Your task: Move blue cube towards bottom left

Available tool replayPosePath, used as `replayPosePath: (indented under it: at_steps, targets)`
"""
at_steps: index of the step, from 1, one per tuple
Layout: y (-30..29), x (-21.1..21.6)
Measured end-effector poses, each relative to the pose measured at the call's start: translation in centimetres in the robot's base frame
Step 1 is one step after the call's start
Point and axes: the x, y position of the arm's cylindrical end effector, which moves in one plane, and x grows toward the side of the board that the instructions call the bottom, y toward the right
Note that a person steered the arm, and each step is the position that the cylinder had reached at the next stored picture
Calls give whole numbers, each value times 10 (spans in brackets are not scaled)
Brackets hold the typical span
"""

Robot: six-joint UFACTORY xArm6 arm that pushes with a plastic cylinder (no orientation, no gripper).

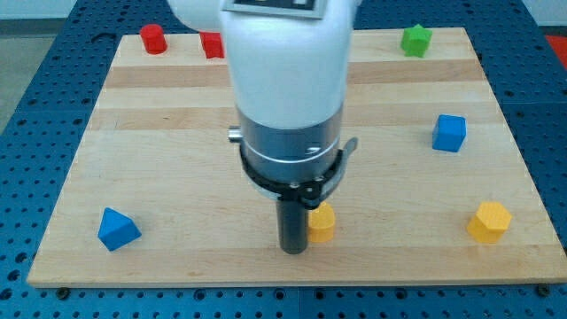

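The blue cube (449,133) sits on the wooden board (177,159) at the view's right, about mid-height. My tip (293,250) rests near the board's bottom edge at the centre, far to the left of and below the blue cube. A yellow block (322,222) lies right beside my tip on its right, partly hidden by the rod. The arm's white body covers the middle of the board.
A blue triangular block (118,229) lies at the bottom left. A yellow hexagonal block (489,221) lies at the bottom right. A red cylinder (154,39) and a red block (211,44), partly hidden, sit at the top left. A green block (415,40) sits at the top right.
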Motion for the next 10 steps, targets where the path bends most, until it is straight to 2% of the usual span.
replayPosePath:
  at_steps: [1,2,3,4,6,9,10]
  targets:
    - [-14,0]
    - [-35,-23]
    - [-10,-69]
    - [15,-77]
    - [151,-113]
    - [328,-122]
    - [324,-144]
